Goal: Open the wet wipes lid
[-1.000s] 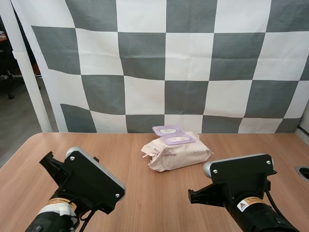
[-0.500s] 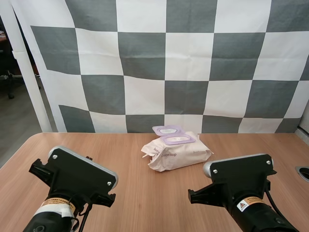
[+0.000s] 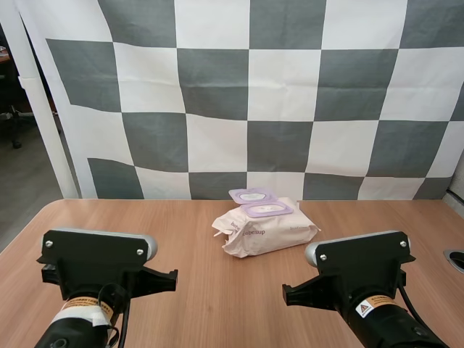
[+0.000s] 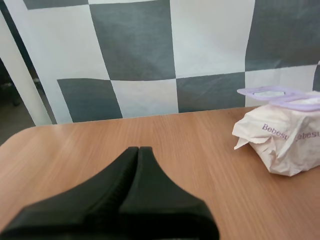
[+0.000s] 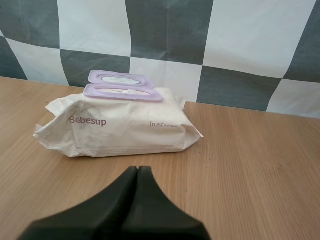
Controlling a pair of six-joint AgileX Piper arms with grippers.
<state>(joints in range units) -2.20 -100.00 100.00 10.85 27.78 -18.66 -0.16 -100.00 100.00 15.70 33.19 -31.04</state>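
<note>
A cream pack of wet wipes (image 3: pixel 264 230) lies at the middle back of the wooden table (image 3: pixel 217 290). Its purple lid (image 3: pixel 253 196) is flipped open toward the back, lying flat behind the purple opening frame (image 3: pixel 267 209). The right wrist view has the pack (image 5: pixel 117 127) and the open lid (image 5: pixel 120 78) straight ahead of my right gripper (image 5: pixel 137 170), whose fingers lie together, shut on nothing. Beyond my left gripper (image 4: pixel 138 150), also shut on nothing, the pack (image 4: pixel 285 137) sits off to one side. Both arms hang back near the table's front.
A round dark hole (image 3: pixel 455 258) sits in the table near its right edge. Bare wood lies between the arms and the pack.
My left arm's wrist has turned level and pulled slightly left. The right arm and the pack have stayed still.
</note>
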